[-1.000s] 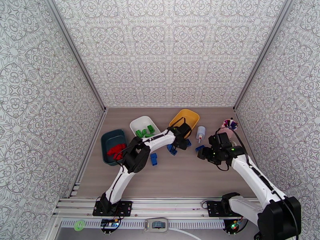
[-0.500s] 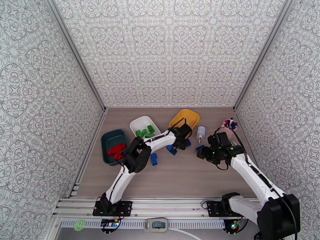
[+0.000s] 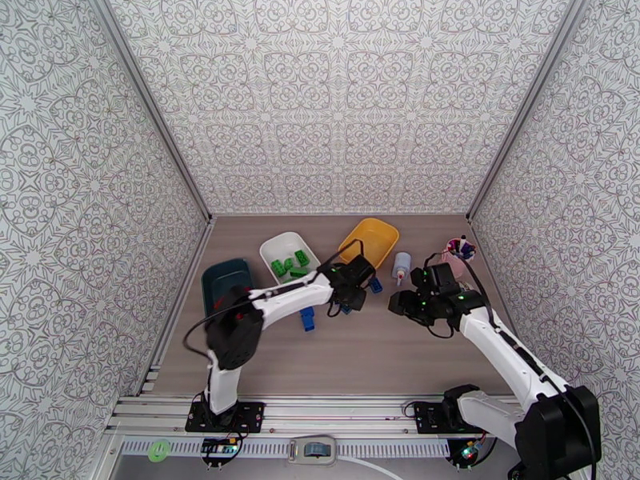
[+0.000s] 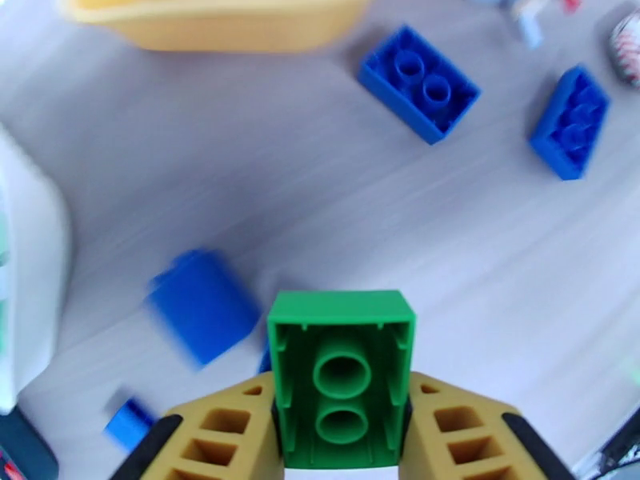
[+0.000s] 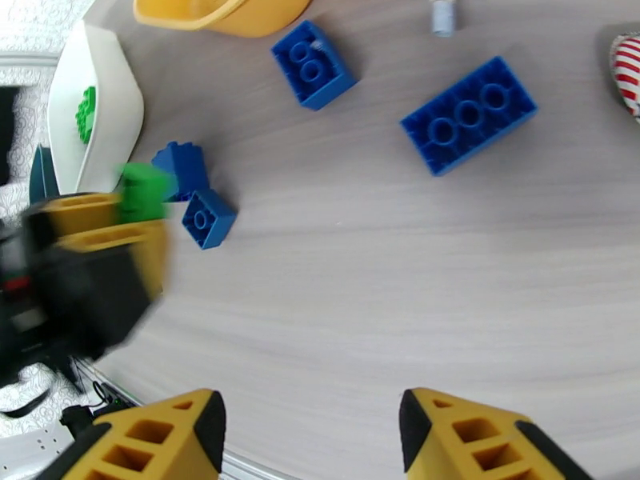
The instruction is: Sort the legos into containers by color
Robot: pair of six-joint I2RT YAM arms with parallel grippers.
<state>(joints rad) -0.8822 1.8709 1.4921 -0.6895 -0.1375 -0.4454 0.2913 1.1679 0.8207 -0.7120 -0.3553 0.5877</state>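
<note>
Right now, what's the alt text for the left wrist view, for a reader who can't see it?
The left hand grips a green lego, hollow underside toward the camera, above the table. Loose blue legos lie beyond it, the yellow tray at the top edge, the white tray at left.

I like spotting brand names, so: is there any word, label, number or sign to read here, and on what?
No text can be read.
The long blue brick: its studs show no legible mark.
The green brick in the left tool: plain underside, no writing.
The small white bottle: too small to tell if it has a label.
The walls: ornament, no letters.
</note>
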